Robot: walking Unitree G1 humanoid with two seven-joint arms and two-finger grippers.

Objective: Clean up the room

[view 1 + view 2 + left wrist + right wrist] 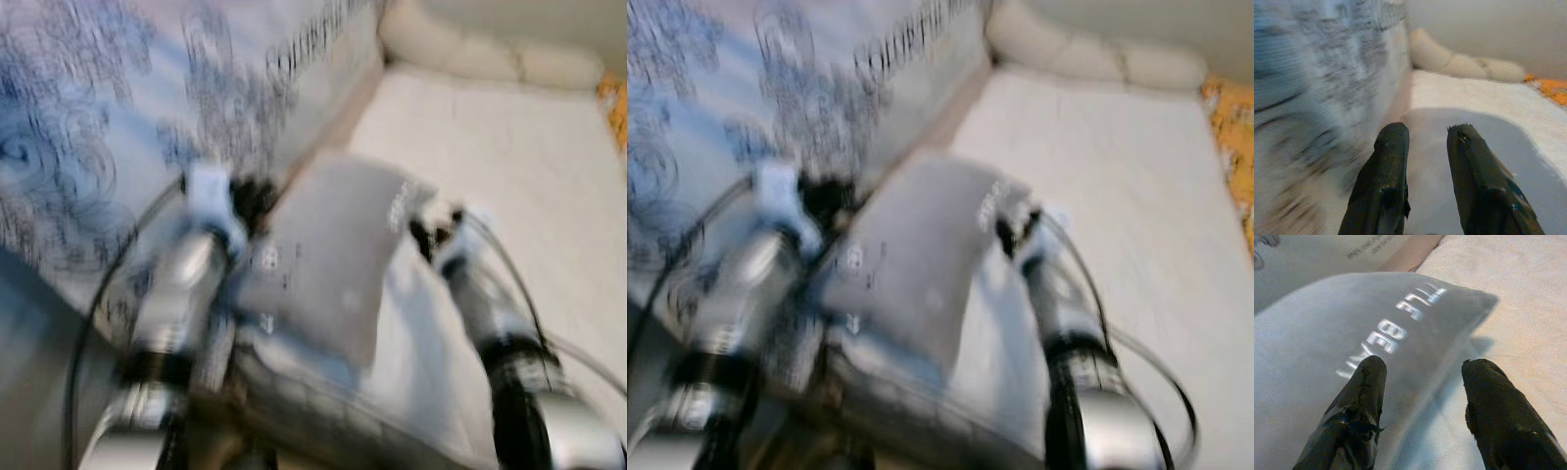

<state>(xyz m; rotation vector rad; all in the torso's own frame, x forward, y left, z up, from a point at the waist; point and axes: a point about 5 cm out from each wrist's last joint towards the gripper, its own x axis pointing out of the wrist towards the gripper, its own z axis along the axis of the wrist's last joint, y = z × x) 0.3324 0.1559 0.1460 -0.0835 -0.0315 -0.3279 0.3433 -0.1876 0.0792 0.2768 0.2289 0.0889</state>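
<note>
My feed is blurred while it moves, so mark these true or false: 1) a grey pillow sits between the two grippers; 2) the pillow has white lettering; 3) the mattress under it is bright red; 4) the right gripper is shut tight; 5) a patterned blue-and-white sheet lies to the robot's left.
1) True: the grey pillow is between the left gripper and right gripper.
2) True: white letters show on it in the right wrist view.
3) False: the mattress is off-white.
4) False: its fingers stand apart, one lying on the pillow.
5) True: the sheet is on that side.
</note>
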